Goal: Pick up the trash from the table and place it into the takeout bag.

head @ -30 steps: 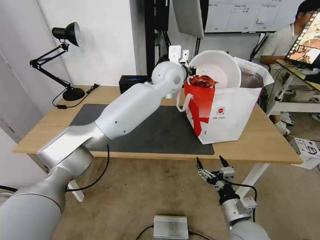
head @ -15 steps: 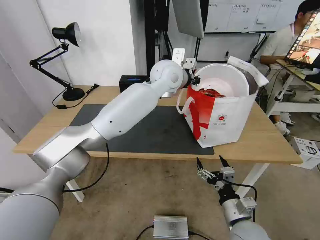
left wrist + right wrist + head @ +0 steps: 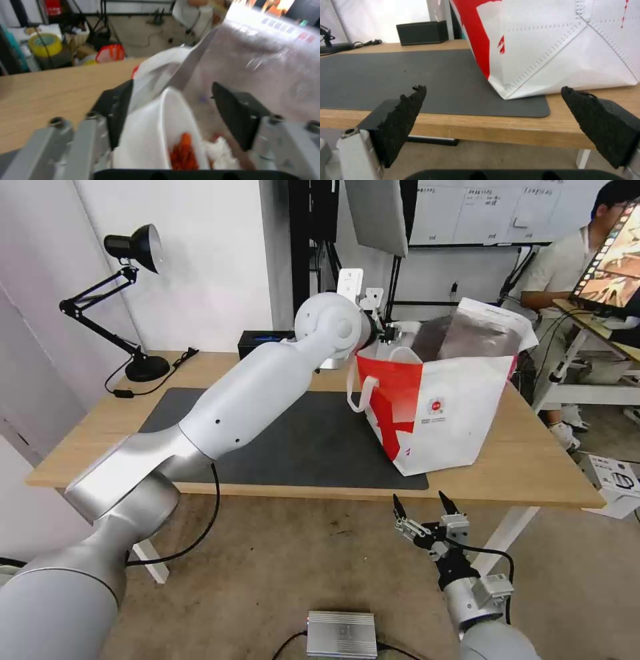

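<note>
On table (image 3: 527,467), bowl (image 3: 156,135) stands edgewise inside takeout bag (image 3: 453,413).

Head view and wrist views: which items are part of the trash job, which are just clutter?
Job items:
- takeout bag, on the table
- white bowl with red scraps, in the bag
- crumpled tissue, in the bag
- left hand, open above the bowl

Just lying about:
- desk lamp
- black box
- right hand, open below the table edge

Light wooden table (image 3: 100,430) on white legs carried a dark grey mat (image 3: 313,443). Takeout bag (image 3: 453,407) stood half on the mat's right end. Black desk lamp (image 3: 133,300) and black box (image 3: 263,345) sat along the rear edge.
</note>
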Robot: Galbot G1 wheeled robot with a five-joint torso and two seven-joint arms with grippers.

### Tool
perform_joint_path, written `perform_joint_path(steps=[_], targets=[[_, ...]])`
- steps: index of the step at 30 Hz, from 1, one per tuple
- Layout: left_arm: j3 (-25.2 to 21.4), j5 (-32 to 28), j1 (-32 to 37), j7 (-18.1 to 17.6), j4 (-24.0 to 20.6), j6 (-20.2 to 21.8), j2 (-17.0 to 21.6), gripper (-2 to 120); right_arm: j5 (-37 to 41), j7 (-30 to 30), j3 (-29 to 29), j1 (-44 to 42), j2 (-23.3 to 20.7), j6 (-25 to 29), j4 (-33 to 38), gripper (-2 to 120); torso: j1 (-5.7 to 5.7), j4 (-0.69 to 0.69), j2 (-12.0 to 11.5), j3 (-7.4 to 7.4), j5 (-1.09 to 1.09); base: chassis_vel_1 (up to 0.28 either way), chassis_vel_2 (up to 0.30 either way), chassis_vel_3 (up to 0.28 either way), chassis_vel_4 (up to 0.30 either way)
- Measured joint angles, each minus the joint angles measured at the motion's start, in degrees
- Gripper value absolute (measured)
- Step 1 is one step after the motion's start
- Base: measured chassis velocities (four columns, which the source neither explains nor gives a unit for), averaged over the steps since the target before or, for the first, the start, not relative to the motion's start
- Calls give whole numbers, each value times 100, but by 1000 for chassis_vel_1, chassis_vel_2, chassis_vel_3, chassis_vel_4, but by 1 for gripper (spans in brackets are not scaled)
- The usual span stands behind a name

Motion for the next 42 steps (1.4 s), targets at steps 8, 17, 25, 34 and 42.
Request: perform_joint_path(steps=[8, 17, 25, 34, 42], targets=[[-315, -102, 155, 8, -530, -327, 518, 99, 0, 0, 0, 0, 0, 0, 0, 100, 0, 0, 0, 0, 0, 0, 0, 0, 0], [-906, 584, 1548, 816, -1748, -1181, 2063, 100, 0, 0, 0, 0, 0, 0, 0, 100, 0, 1, 0, 1, -4, 0, 0, 0, 0], [-2148, 1263, 3126, 1157, -2594, -1560, 2843, 100, 0, 0, 0, 0, -1, 0, 0, 100, 0, 1, 0, 0, -1, 0, 0, 0, 0], [-3453, 2438, 5347, 1912, -3555, -2210, 3345, 100, 0, 0, 0, 0, 0, 0, 0, 100, -1, 1, 0, 0, 1, 0, 0, 0, 0], [-4459, 3422, 6931, 2571, -3853, -2833, 2950, 100, 0, -1, 0, 0, -1, 0, 0, 100, -1, 2, 0, 0, 0, 0, 0, 0, 0]])
